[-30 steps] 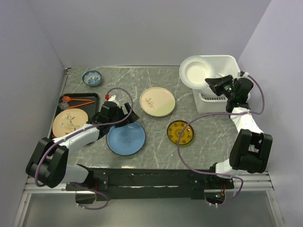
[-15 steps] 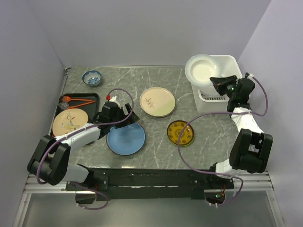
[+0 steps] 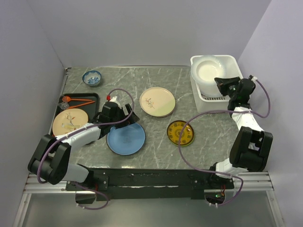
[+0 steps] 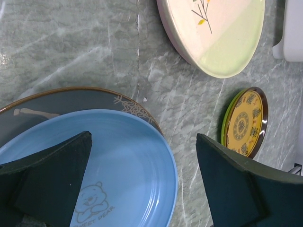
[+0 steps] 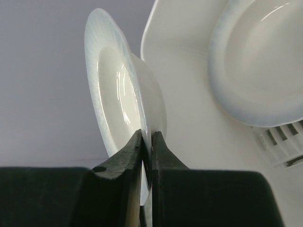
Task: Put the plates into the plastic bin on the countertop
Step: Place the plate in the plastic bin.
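My right gripper (image 3: 221,84) is shut on the rim of a white plate (image 3: 207,72), holding it over the white plastic bin (image 3: 233,60) at the back right of the countertop (image 3: 142,78). In the right wrist view the gripper (image 5: 147,138) pinches the plate (image 5: 113,94) edge-on, and another white plate (image 5: 258,61) lies in the bin (image 5: 279,142). My left gripper (image 3: 129,116) stands open just above the blue plate (image 3: 126,138). Its jaws (image 4: 143,142) straddle that plate's (image 4: 118,161) rim, and a dark plate (image 4: 71,99) lies under it.
A cream sprig plate (image 3: 157,101) and a small yellow-patterned plate (image 3: 180,133) lie mid-counter. At the left, a black tray (image 3: 87,97) holds a sprig-patterned plate (image 3: 70,122) and red chopsticks. A small blue-and-white bowl (image 3: 92,77) sits at the back left.
My right gripper has carried the white plate rightward from beyond the bin's left edge to over the bin. The left arm has stayed still.
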